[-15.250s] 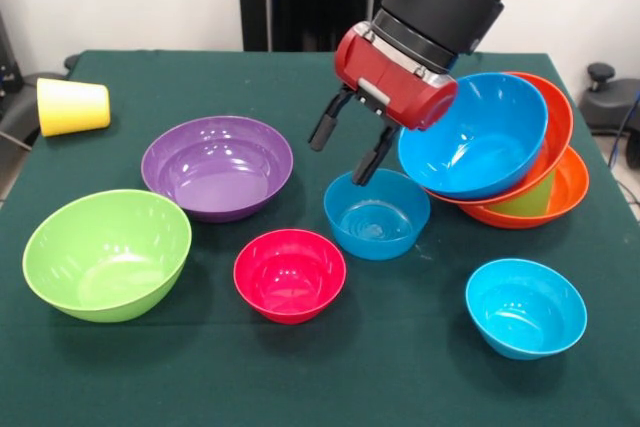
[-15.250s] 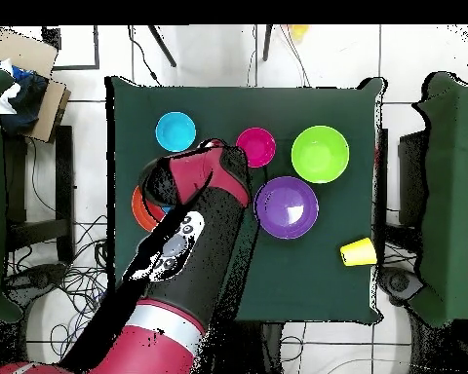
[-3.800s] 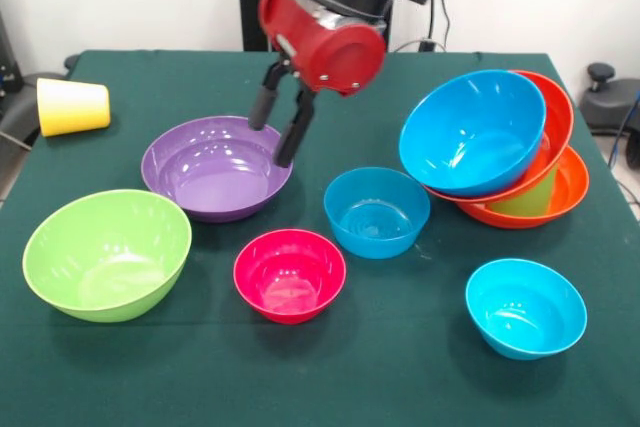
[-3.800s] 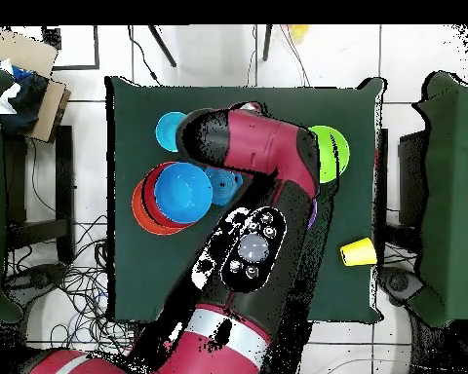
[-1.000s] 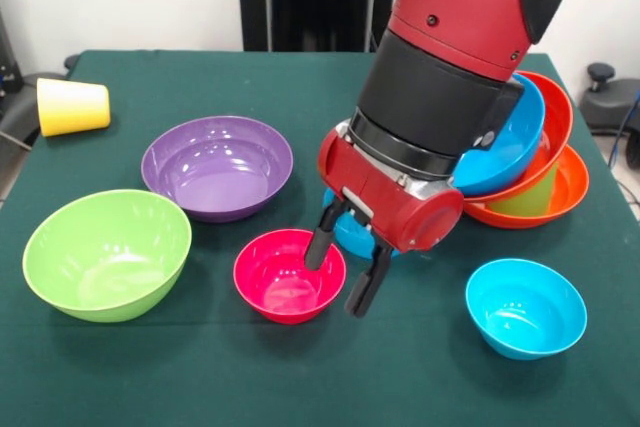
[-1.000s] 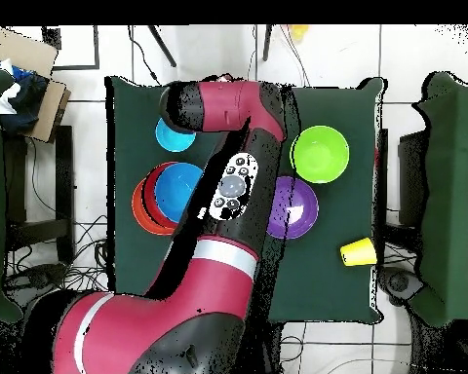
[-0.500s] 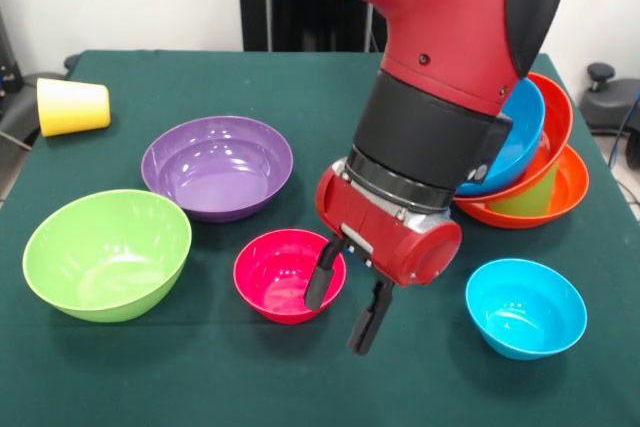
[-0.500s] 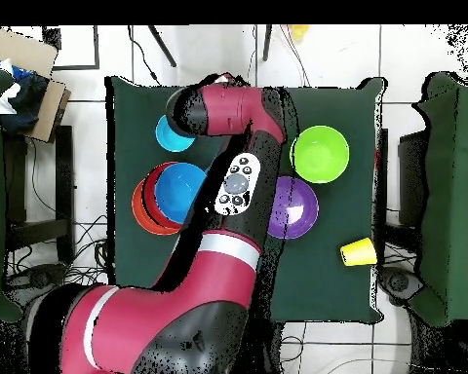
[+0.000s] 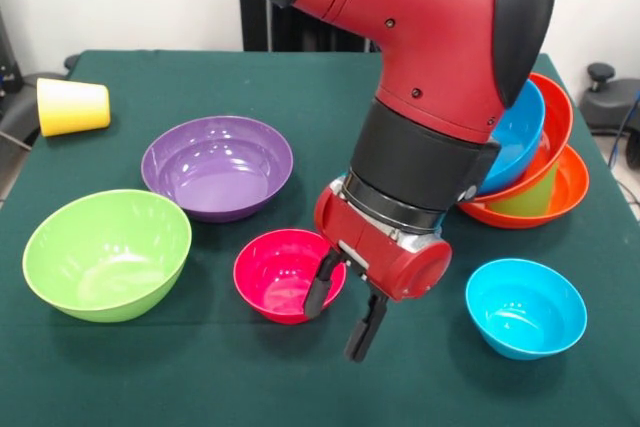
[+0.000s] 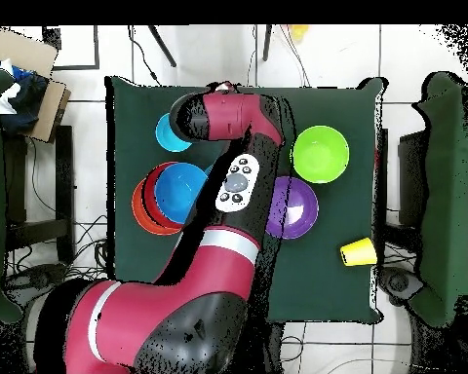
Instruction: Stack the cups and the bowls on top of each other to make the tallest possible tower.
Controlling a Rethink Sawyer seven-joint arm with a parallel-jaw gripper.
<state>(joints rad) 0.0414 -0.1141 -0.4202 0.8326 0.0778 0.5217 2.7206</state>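
My gripper (image 9: 341, 314) is open above the cloth in front of the small pink-red bowl (image 9: 277, 273). Both fingers hang outside the bowl, over the cloth. At the right leans the tower: a blue bowl (image 9: 516, 133) tilted in two orange bowls (image 9: 562, 185), with the light green cup (image 9: 530, 197) wedged between them. It shows from overhead as a blue bowl (image 10: 179, 189) on orange. The yellow cup (image 9: 72, 105) lies on its side at the far left. My arm hides the pink bowl and the gripper in the overhead view.
Loose on the green cloth stand a purple bowl (image 9: 216, 165), a lime green bowl (image 9: 105, 252) and a small cyan bowl (image 9: 525, 306). Overhead, the cyan bowl (image 10: 168, 132), lime bowl (image 10: 321, 153), purple bowl (image 10: 296, 207) and yellow cup (image 10: 357, 252) show round my arm.
My gripper has come down and a little toward the near edge, so its fingers now hang over the cloth in front of the pink bowl. Bowls, cups and tower have not moved.
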